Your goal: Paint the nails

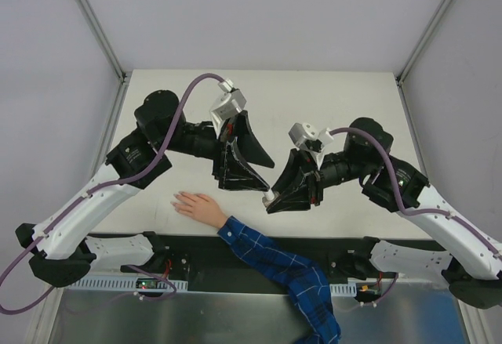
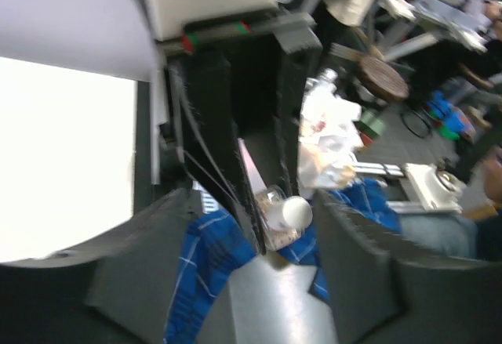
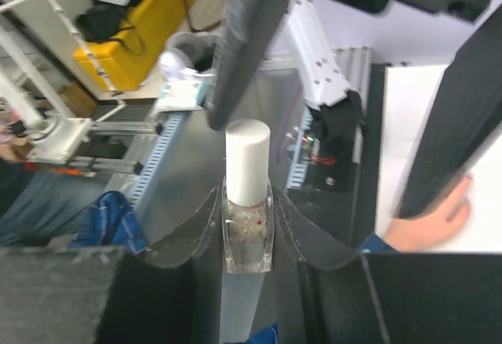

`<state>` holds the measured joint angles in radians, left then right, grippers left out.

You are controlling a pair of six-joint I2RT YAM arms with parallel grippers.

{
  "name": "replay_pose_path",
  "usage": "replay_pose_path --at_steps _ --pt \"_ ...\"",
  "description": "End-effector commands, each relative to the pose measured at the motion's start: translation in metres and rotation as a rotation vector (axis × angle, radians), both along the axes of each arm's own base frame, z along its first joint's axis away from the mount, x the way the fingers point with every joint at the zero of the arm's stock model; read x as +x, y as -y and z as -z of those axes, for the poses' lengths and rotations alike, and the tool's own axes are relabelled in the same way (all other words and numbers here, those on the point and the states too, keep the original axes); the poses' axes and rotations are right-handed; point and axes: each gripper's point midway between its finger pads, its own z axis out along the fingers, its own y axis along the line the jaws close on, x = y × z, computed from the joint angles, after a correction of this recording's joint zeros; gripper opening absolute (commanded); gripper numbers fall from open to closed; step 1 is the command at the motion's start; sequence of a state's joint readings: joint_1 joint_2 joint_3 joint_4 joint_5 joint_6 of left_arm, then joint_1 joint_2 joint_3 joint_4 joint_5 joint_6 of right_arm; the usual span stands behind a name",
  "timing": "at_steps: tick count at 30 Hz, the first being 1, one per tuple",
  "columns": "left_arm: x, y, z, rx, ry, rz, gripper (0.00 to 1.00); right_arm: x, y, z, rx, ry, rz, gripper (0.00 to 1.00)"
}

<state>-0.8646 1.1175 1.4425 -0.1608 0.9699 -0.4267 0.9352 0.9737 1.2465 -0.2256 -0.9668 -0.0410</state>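
Note:
A pale hand (image 1: 196, 205) with a blue plaid sleeve (image 1: 274, 266) lies flat near the table's front edge. Its nails are too small to make out. My right gripper (image 1: 274, 199) is shut on a small clear bottle (image 3: 248, 238) with a white cap (image 3: 248, 160), held just right of the hand. In the left wrist view the left gripper (image 2: 271, 226) is open, one finger either side of the cap (image 2: 296, 211), not touching it. From above, the left gripper (image 1: 267, 175) sits just beyond the bottle. The hand (image 3: 427, 226) also shows at the right of the right wrist view.
The white table (image 1: 345, 101) has grey walls on three sides. A black rail (image 1: 259, 250) with both arm bases runs along its near edge, and the sleeve crosses it. In the right wrist view, one of the left gripper's fingers (image 3: 455, 124) partly covers the hand.

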Motion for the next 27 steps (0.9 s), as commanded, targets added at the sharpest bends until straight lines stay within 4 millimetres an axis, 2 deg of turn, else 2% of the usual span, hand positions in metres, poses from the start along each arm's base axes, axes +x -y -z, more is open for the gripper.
replay_pose_path --at_steps 1,6,10,16,23,26,27 --pt "0.019 -0.006 -0.015 -0.044 0.058 -0.151 0.69 0.015 0.007 0.002 -0.024 0.133 0.12 0.0" --pt "0.044 -0.01 -0.001 0.037 0.039 -0.315 0.7 0.049 0.008 0.011 -0.079 0.159 0.321 0.0" --pt "0.052 -0.009 0.01 0.08 0.038 -0.356 0.65 0.062 0.008 0.014 -0.095 0.161 0.399 0.0" --pt "0.056 -0.004 0.025 0.134 0.029 -0.359 0.65 0.076 0.011 0.016 -0.106 0.17 0.479 0.0" --pt "0.056 0.007 0.037 0.179 0.02 -0.334 0.54 0.08 0.01 0.017 -0.106 0.173 0.499 0.0" --pt "0.057 0.012 0.039 0.188 0.014 -0.321 0.45 0.08 0.011 0.017 -0.105 0.174 0.502 0.0" --pt "0.057 0.013 0.037 0.188 0.014 -0.313 0.37 0.081 0.011 0.016 -0.103 0.176 0.505 0.0"
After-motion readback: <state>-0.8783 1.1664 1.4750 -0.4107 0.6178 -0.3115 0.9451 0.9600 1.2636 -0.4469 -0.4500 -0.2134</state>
